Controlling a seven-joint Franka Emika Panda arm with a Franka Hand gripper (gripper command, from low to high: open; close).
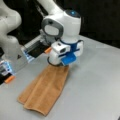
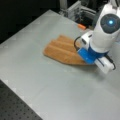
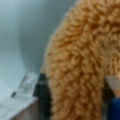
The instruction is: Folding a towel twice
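While the towel (image 1: 46,92) is lying on the grey table (image 1: 95,95), its near end in a front view is fanning out toward the bottom left, showing layered edges stacked on one another, so it is already lying as a long narrow folded strip. The strip is running from that near end up to the gripper (image 1: 60,63) at its far end. In a front view the same towel (image 2: 62,51) is stretching left across the table (image 2: 37,82), with raised ridges running along its length, and its right end is disappearing under the gripper (image 2: 86,60).

The gripper is sitting low, right at the towel's end, with the blue part of the hand just above the cloth in both front views. In the wrist view the towel (image 3: 77,65) is filling most of the frame, terry loops very close, bulging up between the two dark fingers (image 3: 43,97) at the bottom left and bottom right. The fingers are pinching the towel between them, cloth touching both sides. Bare table (image 3: 22,37) is showing at the left of that view.

Farther back, the arm (image 1: 10,35) is rising at a front view's left. A small orange thing (image 2: 81,26) is lying at the table's far edge, beyond the towel; a similar orange thing (image 1: 10,79) is showing at a front view's left edge.
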